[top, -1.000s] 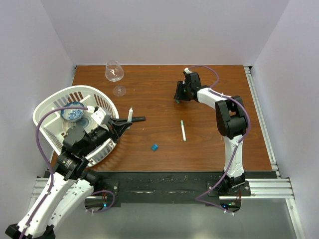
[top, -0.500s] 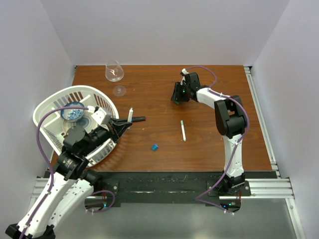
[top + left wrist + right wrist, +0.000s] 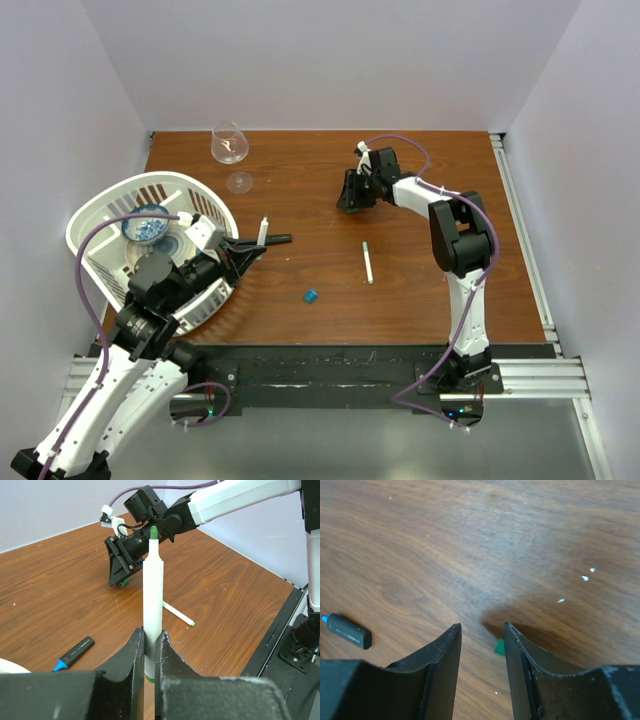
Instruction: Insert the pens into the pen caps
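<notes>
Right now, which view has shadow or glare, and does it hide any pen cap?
Right wrist view: the right gripper casts a shadow on the wood; the green cap sits in it, partly hidden by one finger; pale glare above. Left wrist view: the white pen in the left gripper is sharp. Top view: even light.
</notes>
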Action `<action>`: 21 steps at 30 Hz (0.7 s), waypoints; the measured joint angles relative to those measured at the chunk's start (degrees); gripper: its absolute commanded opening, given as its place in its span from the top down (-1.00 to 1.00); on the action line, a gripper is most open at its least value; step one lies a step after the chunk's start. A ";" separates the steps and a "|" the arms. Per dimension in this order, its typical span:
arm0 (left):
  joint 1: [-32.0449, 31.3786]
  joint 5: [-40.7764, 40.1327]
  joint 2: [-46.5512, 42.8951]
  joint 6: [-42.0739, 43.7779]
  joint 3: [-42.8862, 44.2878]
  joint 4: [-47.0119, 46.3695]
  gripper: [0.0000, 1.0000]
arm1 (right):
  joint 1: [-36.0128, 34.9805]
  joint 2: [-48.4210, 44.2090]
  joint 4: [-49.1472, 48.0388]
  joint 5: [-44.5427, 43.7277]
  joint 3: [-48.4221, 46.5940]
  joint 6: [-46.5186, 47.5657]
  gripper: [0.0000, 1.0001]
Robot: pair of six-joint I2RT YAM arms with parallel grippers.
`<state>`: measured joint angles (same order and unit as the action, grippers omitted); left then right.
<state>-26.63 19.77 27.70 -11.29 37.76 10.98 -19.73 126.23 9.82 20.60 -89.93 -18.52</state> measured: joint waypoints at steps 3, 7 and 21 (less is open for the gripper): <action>0.00 0.15 0.09 -0.02 0.00 0.00 1.00 | -0.09 -0.52 -1.25 1.09 1.44 0.15 0.15; 0.00 0.15 0.09 -0.02 0.00 0.02 1.00 | -0.15 -1.07 -1.46 2.32 2.56 0.22 0.17; 0.00 0.17 -0.35 -0.04 -0.02 0.28 1.00 | -0.90 -6.58 3.96 -0.59 8.07 0.68 0.21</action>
<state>-26.63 19.94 27.35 -11.33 37.74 11.27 -20.62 119.66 13.78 20.01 -81.87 -17.85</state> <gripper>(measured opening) 0.089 0.407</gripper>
